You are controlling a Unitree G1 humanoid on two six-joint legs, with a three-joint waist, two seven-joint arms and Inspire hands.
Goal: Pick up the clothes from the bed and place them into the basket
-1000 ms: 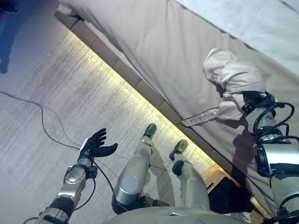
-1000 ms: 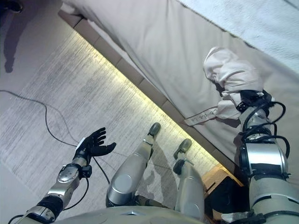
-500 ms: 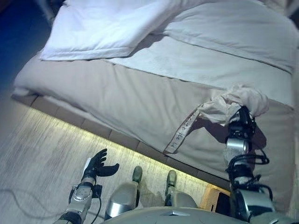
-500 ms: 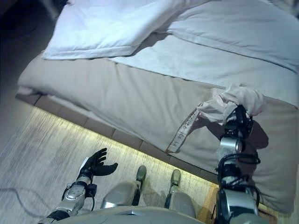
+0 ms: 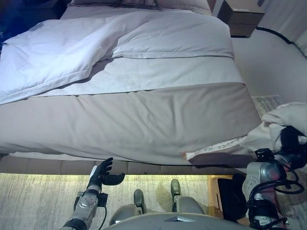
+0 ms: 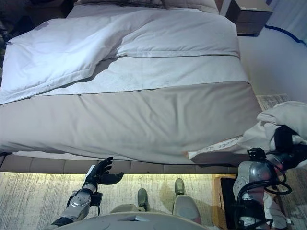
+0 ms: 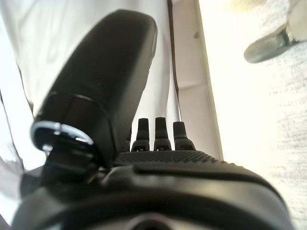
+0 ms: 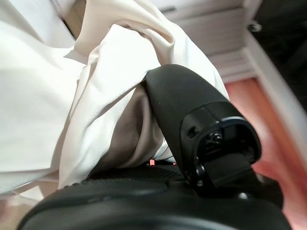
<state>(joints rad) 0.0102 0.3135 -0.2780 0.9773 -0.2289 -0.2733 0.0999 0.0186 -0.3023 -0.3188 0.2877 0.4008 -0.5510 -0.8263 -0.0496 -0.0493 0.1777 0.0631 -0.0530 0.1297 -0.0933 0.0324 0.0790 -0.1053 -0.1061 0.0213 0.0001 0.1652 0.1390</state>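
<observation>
Your right robot hand [image 6: 286,139] is clamped into a bundle of pale clothes [image 6: 283,120], thumb pressed over the folds in the wrist view, and holds it up off the right edge of the bed [image 6: 144,120]. A printed strap [image 6: 216,147] trails from the bundle onto the bed's near right corner. Keep the grip firm and lift until that strap comes clear of the mattress before you swing away, or it may drag or snag. The basket, with something dark in it, sits on the floor near your right arm, so check it before you lower. Your left robot hand [image 5: 101,173] hangs with relaxed fingers, empty, at the bed's near edge.

Compared with 0.5 s ago, the whole view has swung: the bed now lies square across, and the bundle sits further right and lower, past the mattress edge rather than over it.
</observation>
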